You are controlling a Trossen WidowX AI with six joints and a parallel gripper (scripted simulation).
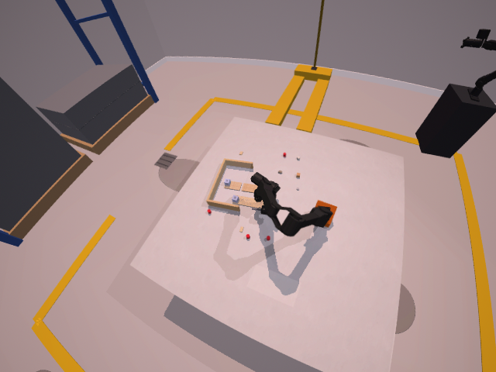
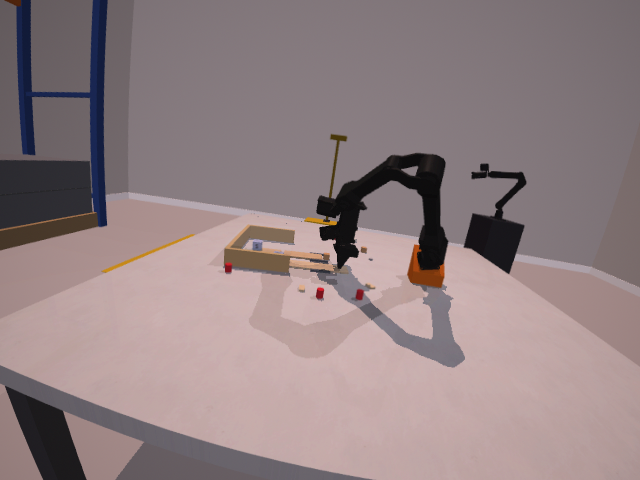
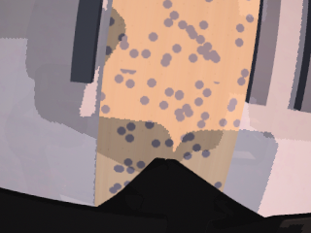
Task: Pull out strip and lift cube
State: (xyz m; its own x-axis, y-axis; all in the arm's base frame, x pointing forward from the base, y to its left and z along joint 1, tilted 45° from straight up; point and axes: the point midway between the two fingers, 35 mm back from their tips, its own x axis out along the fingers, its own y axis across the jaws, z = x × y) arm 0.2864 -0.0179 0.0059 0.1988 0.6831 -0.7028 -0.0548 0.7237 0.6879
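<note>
Our tool (image 2: 341,264) is fully closed, empty, pressing its tips on the thin, stiff, light strip (image 3: 175,58); we judge it slides by friction.

The worktop (image 2: 206,372) looks matt, a pale pinkish board with faint mottling. The open frame (image 2: 248,256) near its far left reads as plain light wood, unvarnished. The strip (image 3: 175,58) under the tool (image 3: 165,175) is tan, flat, speckled with grey dots. The tool looks like matt black plastic, its mount (image 2: 424,272) smooth orange.
</note>
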